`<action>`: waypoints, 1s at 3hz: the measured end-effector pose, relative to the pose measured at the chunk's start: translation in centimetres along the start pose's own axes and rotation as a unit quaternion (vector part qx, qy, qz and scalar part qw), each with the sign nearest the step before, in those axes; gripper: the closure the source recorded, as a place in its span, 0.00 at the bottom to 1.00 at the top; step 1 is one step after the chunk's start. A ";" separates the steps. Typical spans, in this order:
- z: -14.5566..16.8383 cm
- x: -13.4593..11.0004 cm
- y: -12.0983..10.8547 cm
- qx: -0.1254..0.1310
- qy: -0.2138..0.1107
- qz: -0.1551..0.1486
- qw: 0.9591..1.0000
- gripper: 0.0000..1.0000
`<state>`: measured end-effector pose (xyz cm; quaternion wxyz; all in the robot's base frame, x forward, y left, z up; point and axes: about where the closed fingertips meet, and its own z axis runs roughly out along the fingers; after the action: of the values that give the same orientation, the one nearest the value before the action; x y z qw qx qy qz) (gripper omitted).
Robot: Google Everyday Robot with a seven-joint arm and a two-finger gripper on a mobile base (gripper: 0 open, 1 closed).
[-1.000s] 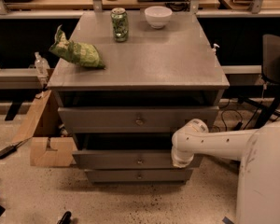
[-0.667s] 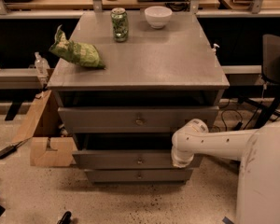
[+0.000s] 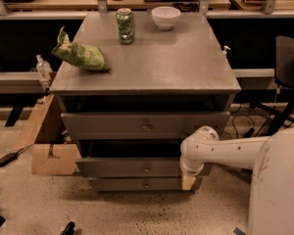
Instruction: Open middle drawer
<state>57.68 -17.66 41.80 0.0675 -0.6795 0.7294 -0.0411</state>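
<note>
Middle drawer [image 3: 122,167]: second of three in the grey cabinet [image 3: 147,77], between top drawer [image 3: 108,125] and lowest drawer [image 3: 117,184]; front faced toward the camera, long axis left-right, brass knob [image 3: 147,169] centred. Gripper [image 3: 188,180]: lowered at the drawer's right end, apart from the knob, judged placed to catch that edge; closure cannot be told.

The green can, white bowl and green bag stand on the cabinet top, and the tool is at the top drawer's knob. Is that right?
Not quite. The camera view shows the tool low at the right end of the middle drawer, far from the top drawer's knob. The can, bowl and bag are on the cabinet top.
</note>
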 end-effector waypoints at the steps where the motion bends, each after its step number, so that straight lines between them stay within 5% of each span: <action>1: -0.3 0.0 -0.7 -0.008 0.009 -0.005 1.000 0.00; 2: -0.2 0.0 -0.6 -0.008 0.009 -0.005 1.000 0.00; 3: 0.6 0.2 0.8 -0.018 0.013 0.005 1.000 0.27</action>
<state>57.02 -17.76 41.03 0.0458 -0.6767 0.7340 -0.0360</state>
